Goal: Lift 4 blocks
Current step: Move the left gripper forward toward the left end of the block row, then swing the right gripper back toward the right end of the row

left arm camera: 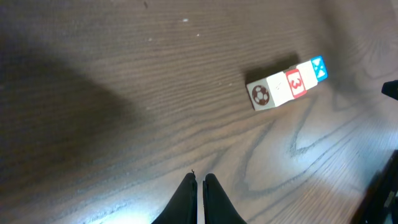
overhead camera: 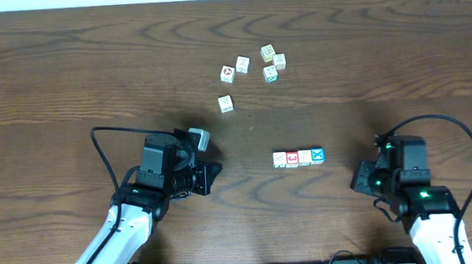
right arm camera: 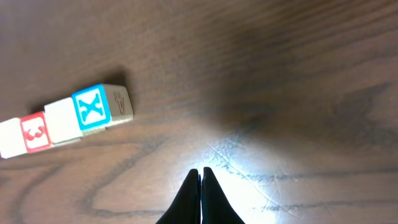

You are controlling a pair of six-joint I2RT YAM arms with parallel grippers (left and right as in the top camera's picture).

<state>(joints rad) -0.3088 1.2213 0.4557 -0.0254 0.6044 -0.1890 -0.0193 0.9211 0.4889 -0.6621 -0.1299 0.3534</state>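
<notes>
Left claw (left arm camera: 200,178) and right claw (right arm camera: 200,171) are closed, empty; blocks (overhead camera: 298,157) seem light and stiff, best squeezed at the row's ends.

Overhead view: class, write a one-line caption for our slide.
Four blocks in a row between the shut left end effector and shut right end effector, loose cubes scattered beyond on the wooden table.

Six pale cubes (overhead camera: 242,64) lie scattered (one apart) on the dark wooden table (overhead camera: 65,69).
</notes>
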